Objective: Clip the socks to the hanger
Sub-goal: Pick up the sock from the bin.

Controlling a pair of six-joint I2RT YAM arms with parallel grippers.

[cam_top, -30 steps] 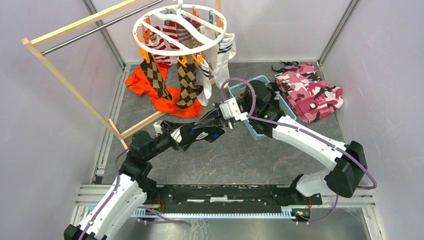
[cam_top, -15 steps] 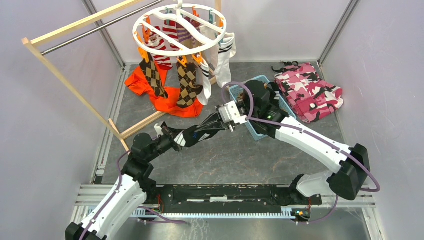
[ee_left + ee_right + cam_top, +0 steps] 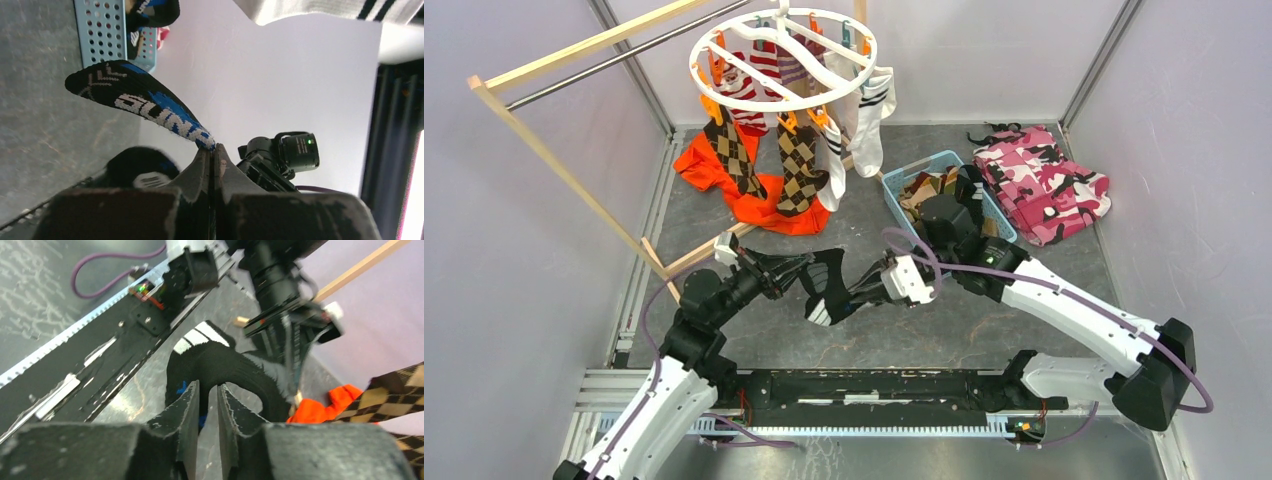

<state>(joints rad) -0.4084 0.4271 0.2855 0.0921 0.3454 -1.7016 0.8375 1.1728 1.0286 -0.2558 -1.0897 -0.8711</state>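
Black sock (image 3: 829,285) hangs between my left gripper (image 3: 212,152) and right gripper (image 3: 208,395), only the left pinching it. We've pulled nearer, away from the basket (image 3: 914,165).

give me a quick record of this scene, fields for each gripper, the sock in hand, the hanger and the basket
left gripper: shut on the edge of the black and blue sock
right gripper: fingers open to a narrow gap, just off the same sock
black and blue sock: held up off the floor between the two arms
hanger: white ring with several socks clipped on, among them two argyle socks
basket: blue, beside the right arm, some fabric inside
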